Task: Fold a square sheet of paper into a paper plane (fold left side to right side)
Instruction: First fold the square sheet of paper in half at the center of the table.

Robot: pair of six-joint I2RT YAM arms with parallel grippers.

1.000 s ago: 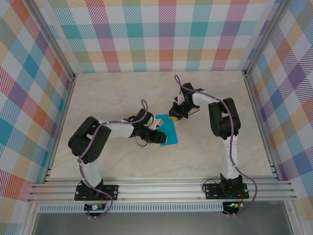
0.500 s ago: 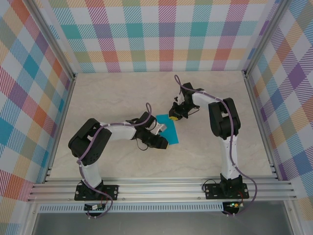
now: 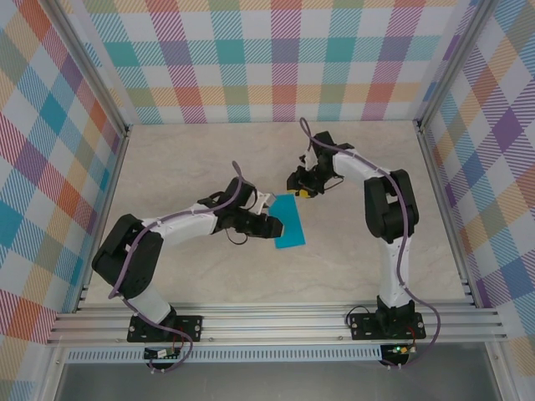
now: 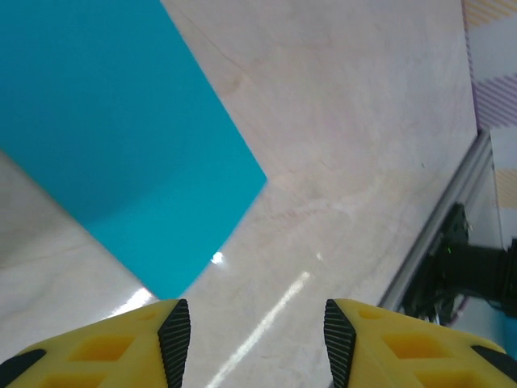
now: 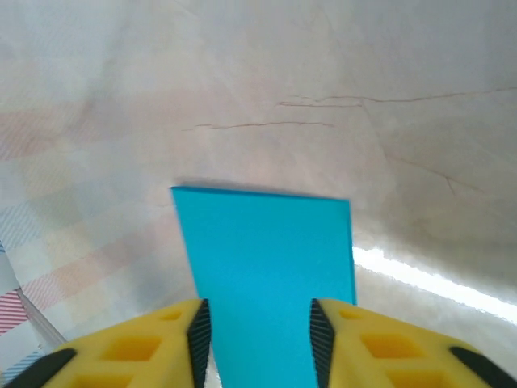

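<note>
Square sheet of paper (image 3: pixel 290 225): lay near the middle of the table (image 3: pixel 192 167) as a narrow cyan rectangle, left-to-right fold apparently made. Left gripper (image 4: pixel 256 322) spread, empty, beside its left edge. Right gripper (image 5: pixel 256 325) spread over its far end. Next move likely called for pressing the crease flat.

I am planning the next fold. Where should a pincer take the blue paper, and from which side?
The blue paper lies flat on the table, so only a thin edge can be pinched. Probably best its far short edge, from the far side, where the right pincer hovers open.
</note>
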